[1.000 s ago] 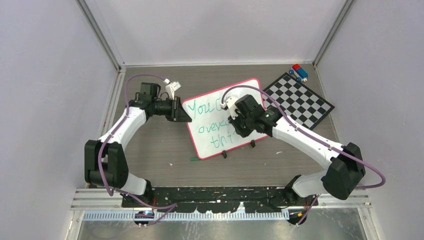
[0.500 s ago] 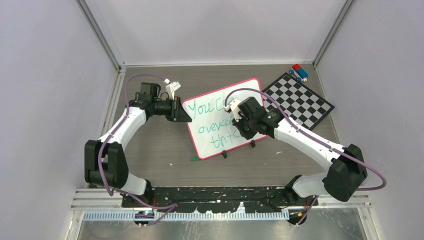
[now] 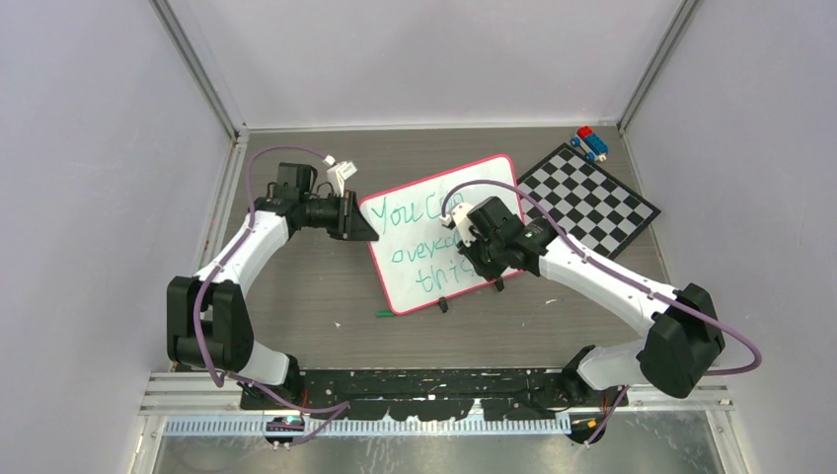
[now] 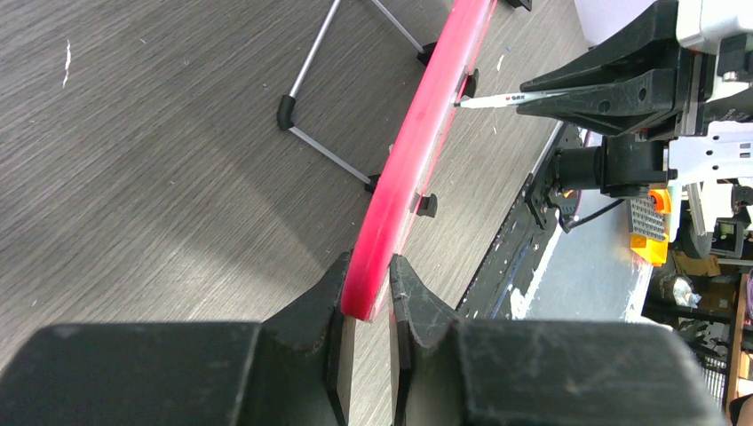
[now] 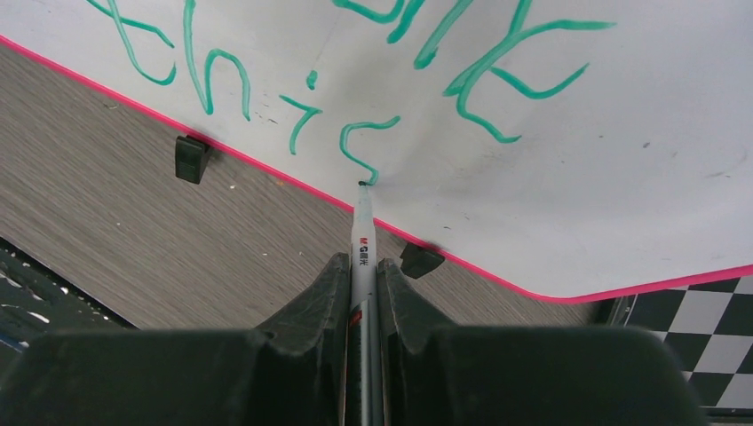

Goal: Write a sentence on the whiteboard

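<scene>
Glossy smooth whiteboard (image 5: 622,160) on matt wood-grain table (image 5: 107,213).

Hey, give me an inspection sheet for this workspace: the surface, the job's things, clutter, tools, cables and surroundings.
Surface: grey wood-grain table.
Job's things: whiteboard propped on a wire stand; green sentence in three lines; marker tip touching the end of the last letter of "this".
Clutter: checkered board and red and blue toy blocks at the far right; small green piece on the table by the whiteboard's near edge.
Tools: left tool shut on the whiteboard's pink rim; right tool shut on the marker.
Cables: purple cable looped along each arm.
Surroundings: plain pale walls, metal frame posts.
</scene>
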{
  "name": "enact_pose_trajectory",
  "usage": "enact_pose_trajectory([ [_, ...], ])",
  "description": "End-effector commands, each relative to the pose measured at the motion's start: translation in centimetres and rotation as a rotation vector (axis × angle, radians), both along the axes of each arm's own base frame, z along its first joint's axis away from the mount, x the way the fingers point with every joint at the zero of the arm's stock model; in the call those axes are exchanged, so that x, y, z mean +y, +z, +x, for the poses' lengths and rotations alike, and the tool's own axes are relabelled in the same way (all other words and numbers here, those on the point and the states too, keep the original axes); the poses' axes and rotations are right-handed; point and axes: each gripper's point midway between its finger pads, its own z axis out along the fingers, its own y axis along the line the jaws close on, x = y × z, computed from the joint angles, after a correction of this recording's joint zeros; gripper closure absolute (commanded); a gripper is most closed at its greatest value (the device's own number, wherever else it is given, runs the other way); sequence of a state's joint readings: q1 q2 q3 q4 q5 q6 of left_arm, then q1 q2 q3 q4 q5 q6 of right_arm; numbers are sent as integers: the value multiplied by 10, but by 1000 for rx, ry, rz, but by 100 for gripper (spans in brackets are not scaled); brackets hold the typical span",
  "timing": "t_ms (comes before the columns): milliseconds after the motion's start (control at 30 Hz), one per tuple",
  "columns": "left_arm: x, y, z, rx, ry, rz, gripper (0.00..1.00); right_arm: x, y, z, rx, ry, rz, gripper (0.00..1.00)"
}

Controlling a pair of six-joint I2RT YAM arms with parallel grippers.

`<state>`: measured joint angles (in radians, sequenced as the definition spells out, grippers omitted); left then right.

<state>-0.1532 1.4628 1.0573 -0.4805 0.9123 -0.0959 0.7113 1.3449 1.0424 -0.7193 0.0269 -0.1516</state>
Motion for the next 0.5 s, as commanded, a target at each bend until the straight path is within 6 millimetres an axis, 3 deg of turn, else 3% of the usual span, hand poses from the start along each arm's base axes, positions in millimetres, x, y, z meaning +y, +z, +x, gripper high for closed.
enact_pose_trajectory([
  [0, 4, -4, 6, -31, 16, 51, 100, 19, 5, 9, -41, 11, 38, 100],
  [267, 5, -3, 6, -36, 14, 58, 100, 31, 17, 9, -32, 24, 66, 100],
  [467, 4, -3, 5, -34, 7, 52, 100, 24, 33, -13, -24, 71, 120, 100],
])
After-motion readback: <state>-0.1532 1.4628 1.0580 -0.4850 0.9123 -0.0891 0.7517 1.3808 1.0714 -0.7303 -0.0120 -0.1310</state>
